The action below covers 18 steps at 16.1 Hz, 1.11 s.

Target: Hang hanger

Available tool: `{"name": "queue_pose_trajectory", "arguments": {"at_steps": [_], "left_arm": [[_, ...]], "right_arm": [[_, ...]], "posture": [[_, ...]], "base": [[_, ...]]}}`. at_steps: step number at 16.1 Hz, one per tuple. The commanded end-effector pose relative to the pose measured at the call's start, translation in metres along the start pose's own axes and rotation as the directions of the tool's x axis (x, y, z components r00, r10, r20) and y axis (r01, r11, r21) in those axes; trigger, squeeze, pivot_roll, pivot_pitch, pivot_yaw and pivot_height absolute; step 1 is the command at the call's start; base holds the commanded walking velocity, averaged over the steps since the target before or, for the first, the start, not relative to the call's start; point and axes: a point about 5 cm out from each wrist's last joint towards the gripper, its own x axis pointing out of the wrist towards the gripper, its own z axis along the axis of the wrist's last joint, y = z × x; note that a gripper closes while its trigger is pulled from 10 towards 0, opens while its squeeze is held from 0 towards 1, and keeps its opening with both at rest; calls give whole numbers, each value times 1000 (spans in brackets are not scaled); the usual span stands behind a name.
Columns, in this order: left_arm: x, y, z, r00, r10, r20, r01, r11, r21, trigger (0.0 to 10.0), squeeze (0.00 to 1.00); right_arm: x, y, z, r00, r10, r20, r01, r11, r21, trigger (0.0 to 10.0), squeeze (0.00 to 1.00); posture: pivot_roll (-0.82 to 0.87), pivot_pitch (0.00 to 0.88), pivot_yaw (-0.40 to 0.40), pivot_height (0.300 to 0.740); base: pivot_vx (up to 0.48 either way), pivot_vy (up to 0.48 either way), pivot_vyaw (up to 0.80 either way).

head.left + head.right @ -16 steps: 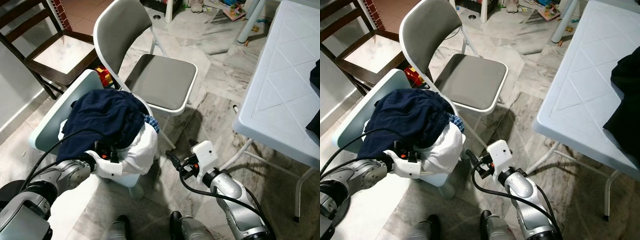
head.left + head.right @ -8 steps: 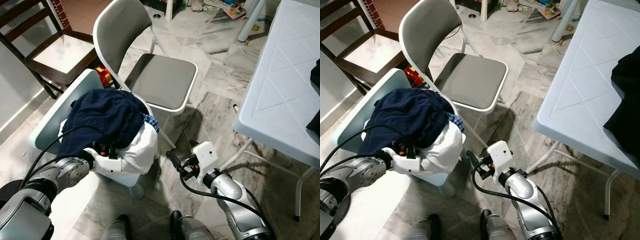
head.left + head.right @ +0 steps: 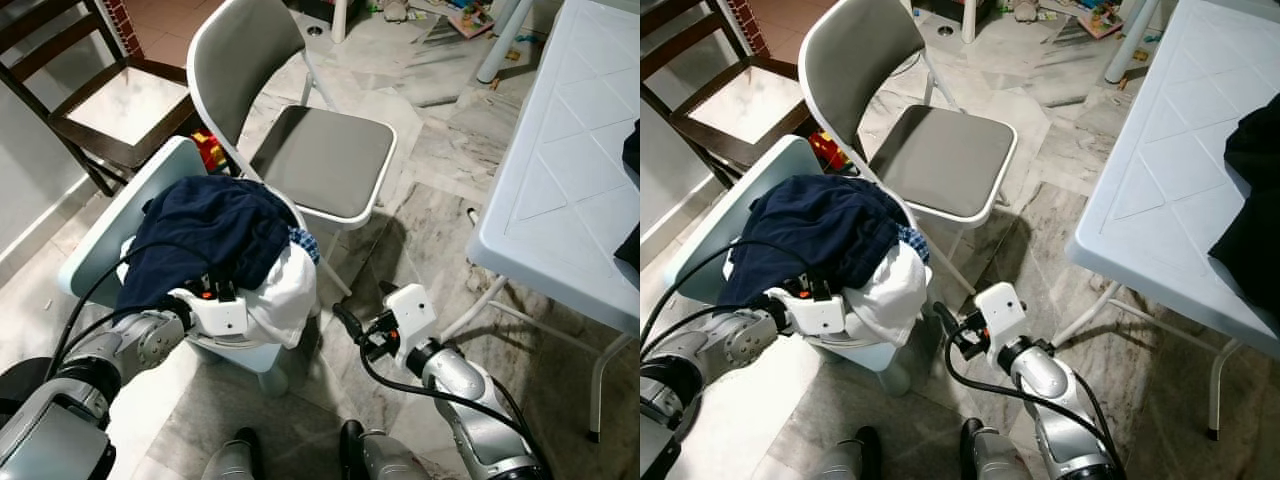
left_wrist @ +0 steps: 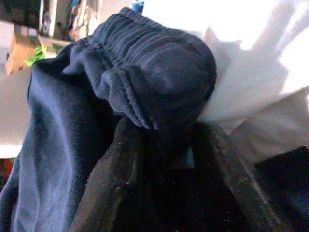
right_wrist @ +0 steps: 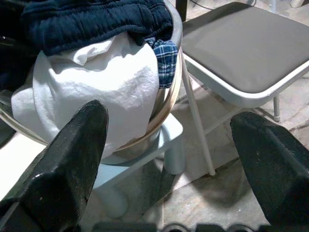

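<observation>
left gripper (image 4: 166, 159) is closed on the navy garment (image 3: 205, 235) in the basket (image 5: 166, 104); lift slowly, clear of the white cloth (image 3: 285, 295). right gripper (image 5: 169, 145) hangs wide open, empty.

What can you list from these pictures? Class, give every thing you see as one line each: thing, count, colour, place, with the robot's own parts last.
Folding chair: one, grey seat and back on a white frame, middle of the marble floor.
Wooden chair: one, dark brown, far left.
Basin of clothes: one, metal rim, on a pale blue stool beside the folding chair.
Navy garment: one, on top of the pile.
White garment: one, hanging over the basin's near side.
Checked cloth: one, blue and white, tucked under the navy garment.
Plastic table: one, pale blue, right.
Left gripper: black fingers closed on the navy garment's folded edge.
Right gripper: open, low beside the basin.
</observation>
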Motion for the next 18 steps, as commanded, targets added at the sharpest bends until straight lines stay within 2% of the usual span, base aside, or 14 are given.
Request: {"name": "queue_pose_trajectory", "arguments": {"at_steps": [1,3,4,5,6,8,9,11,13,14,15,16,17,18], "left_arm": [[-3,-5,-3,1000,-14,-22,13,999,-35,0,0],[-3,-5,-3,1000,-2,-30,0,998,-67,0,0],[1,1,-3,993,85,-78,-103,961,-256,0,0],[2,3,-3,989,114,-98,-140,937,-320,0,0],[4,8,-1,975,179,-131,-219,869,-444,0,0],[6,12,3,948,266,-173,-317,768,-557,0,0],[7,14,8,919,338,-204,-388,675,-627,0,0],[5,15,12,894,390,-219,-430,615,-661,0,0],[1,18,13,859,447,-250,-481,535,-695,0,0],[-6,19,14,806,492,-330,-532,358,-767,0,0],[-10,20,15,781,507,-365,-544,264,-796,0,0],[-18,20,21,751,528,-397,-543,151,-826,0,0],[-22,18,28,759,533,-374,-527,166,-834,0,0],[-24,3,38,818,475,-326,-484,259,-836,0,0]], "right_arm": [[-2,0,-2,1000,-3,-8,3,1000,-2,10000,0],[-2,0,-2,1000,-3,-8,3,1000,-2,10000,0],[-3,1,-2,1000,-2,-9,2,1000,-1,10000,0],[-3,1,-2,1000,-2,-9,2,1000,-1,10000,0],[-4,1,-3,1000,-3,-10,3,1000,0,10000,0],[-3,1,-3,1000,-3,-11,3,1000,0,10000,0],[-2,0,-2,1000,-3,-9,3,1000,-1,10000,0],[1,0,-1,1000,3,-6,-3,1000,-4,10000,0],[3,0,0,1000,10,-2,-10,1000,-7,10000,0],[4,-1,1,1000,12,-1,-12,1000,-8,10000,0],[4,0,1,1000,13,-1,-13,1000,-9,10000,0],[4,0,1,1000,17,-2,-17,1000,-8,10000,0],[4,0,0,1000,18,-4,-18,1000,-8,10000,0],[4,2,-2,1000,24,-8,-24,1000,-7,10000,0]], "posture": [[-39,284,-21,740],[-42,284,-21,740],[-43,287,-20,740],[-43,287,-21,740],[-43,286,-22,740],[-43,282,-22,740],[-37,276,-27,740],[-30,273,-31,740],[-18,270,-32,740],[-13,270,-34,740],[-12,270,-35,740],[-10,272,-36,740],[-6,272,-37,740],[3,273,-36,740]], "base": [[0,0,0],[0,0,0],[0,0,0],[0,0,0],[0,0,0],[0,0,0],[0,0,0],[0,0,0],[0,0,0],[0,0,0],[0,0,0],[0,0,0],[0,0,0],[0,0,0]]}}
